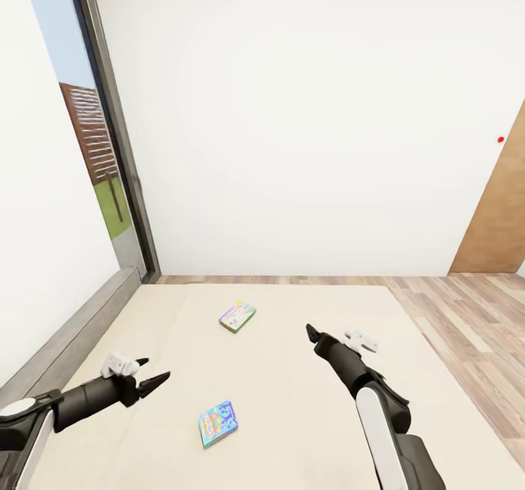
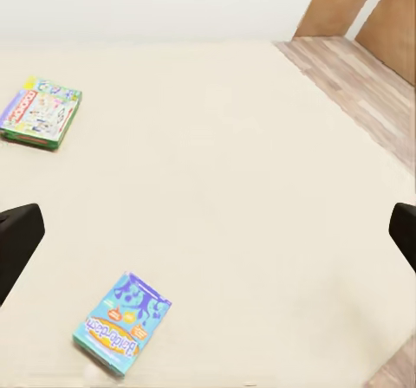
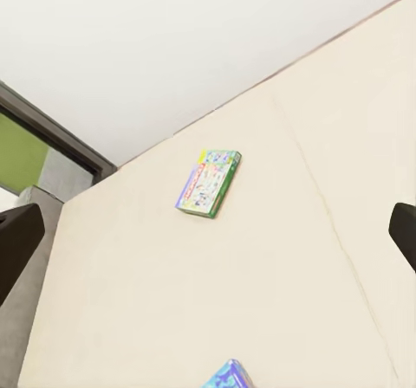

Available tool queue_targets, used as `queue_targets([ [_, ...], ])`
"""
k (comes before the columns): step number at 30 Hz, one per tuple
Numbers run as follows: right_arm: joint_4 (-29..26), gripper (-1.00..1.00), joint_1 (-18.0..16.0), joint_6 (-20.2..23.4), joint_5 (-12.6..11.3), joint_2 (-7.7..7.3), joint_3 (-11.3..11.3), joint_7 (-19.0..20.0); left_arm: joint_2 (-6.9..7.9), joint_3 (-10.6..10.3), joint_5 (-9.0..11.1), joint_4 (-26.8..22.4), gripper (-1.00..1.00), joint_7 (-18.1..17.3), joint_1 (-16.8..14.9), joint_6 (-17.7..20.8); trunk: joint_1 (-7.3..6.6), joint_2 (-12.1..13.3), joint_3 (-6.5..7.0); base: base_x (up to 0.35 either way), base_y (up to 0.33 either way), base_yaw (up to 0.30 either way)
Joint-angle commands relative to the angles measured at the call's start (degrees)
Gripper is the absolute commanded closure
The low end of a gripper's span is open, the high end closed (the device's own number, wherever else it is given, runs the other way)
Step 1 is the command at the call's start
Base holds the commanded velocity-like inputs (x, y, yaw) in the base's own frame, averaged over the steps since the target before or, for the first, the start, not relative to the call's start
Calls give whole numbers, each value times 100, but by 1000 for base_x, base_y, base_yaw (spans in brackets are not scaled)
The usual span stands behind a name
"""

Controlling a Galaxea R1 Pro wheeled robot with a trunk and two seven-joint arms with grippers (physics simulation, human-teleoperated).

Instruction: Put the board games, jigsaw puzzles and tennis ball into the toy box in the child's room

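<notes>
White walls are boxing in a wide beige bed (image 1: 292,373), and the robot is leaning over it with both arms out. Two board games are lying flat on the mattress: the small blue box (image 1: 218,424) is sitting just ahead of the left tool (image 1: 149,373) and toward the right one, while the pale colourful box (image 1: 237,316) is lying farther out, well beyond both tools and roughly between their lines. The toy box and its tabletop are not appearing from this spot.

Both tools are hanging empty above the mattress. The left tool's fingers (image 2: 17,241) are standing wide apart at the edges of its wrist view, and the right tool (image 1: 332,335) is spread the same way, gripping nothing.

Now the risks. Those boxes are thin and lying flush on soft bedding, so a finger coming down steeply is likely pressing into the mattress and sliding over the lid instead of getting under an edge. A sideways push may be skating the box away rather than pinching it.

Room is looking generous: open mattress all around both games, with the grey frame (image 1: 69,337) beside the left tool and the wood floor (image 1: 467,329) past the right tool. The pale box is looking like a long reach.
</notes>
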Motion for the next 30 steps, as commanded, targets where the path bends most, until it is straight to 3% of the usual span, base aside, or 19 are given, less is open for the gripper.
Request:
queue_targets([
  [1,-16,-100,-8,37,-51,4,-4,-53,-11,-3,6,0,-100,91,-35,192,4,-14,-14,0,6,0],
  [5,-32,-100,-45,78,19,4,-3,-180,-104,-47,10,51,-100,969,-300,1004,4,-14,-14,0,3,0],
  [6,-36,-100,-68,109,82,4,-4,-283,-180,-79,15,147,-100,1385,-482,1261,4,-14,-14,0,1,0],
  [8,-39,-100,-87,166,161,4,-4,-413,-290,-134,17,325,-100,1785,-723,1444,4,-14,-14,0,1,0],
  [10,-42,-100,-109,338,320,4,4,-696,-563,-308,16,1088,-100,2496,-1404,1617,4,-14,-14,0,0,0],
  [11,-42,-100,-113,379,347,-5,6,-754,-624,-348,14,1394,-100,2668,-1611,1626,4,-14,-14,0,0,0],
  [12,-46,-100,-119,448,389,-26,8,-842,-721,-410,6,2118,-100,3010,-2052,1600,4,-14,-14,0,0,0],
  [13,-47,-100,-122,474,403,-32,9,-875,-757,-432,2,2516,-100,3178,-2277,1548,4,-14,-14,0,0,0],
  [14,-46,-100,-126,515,426,-42,14,-922,-810,-467,-3,3350,-100,3503,-2726,1325,4,-14,-14,0,0,0],
  [16,-47,-100,-129,550,440,-50,19,-953,-846,-487,-5,4185,-100,3811,-3145,945,4,-14,-14,0,0,0],
  [17,-49,-100,-131,588,450,-57,30,-972,-870,-499,-8,4953,-100,4106,-3513,504,4,-14,-14,0,0,0],
  [20,-50,-100,-133,747,461,-68,50,-997,-905,-511,-4,6282,-100,4804,-4096,-301,4,-14,-14,0,0,0],
  [22,-47,-100,-133,873,464,-66,64,-1006,-953,-517,2,6629,-100,5140,-4241,-526,4,-14,-14,0,0,0],
  [25,-48,-100,-134,984,466,-65,79,-1007,-1076,-551,1,6843,-100,5373,-4327,-664,4,-14,-14,0,0,0],
  [30,-83,-100,-134,1032,466,-69,164,-1003,-1132,-583,3,6961,-100,5494,-4373,-789,4,-14,-14,0,0,0],
])
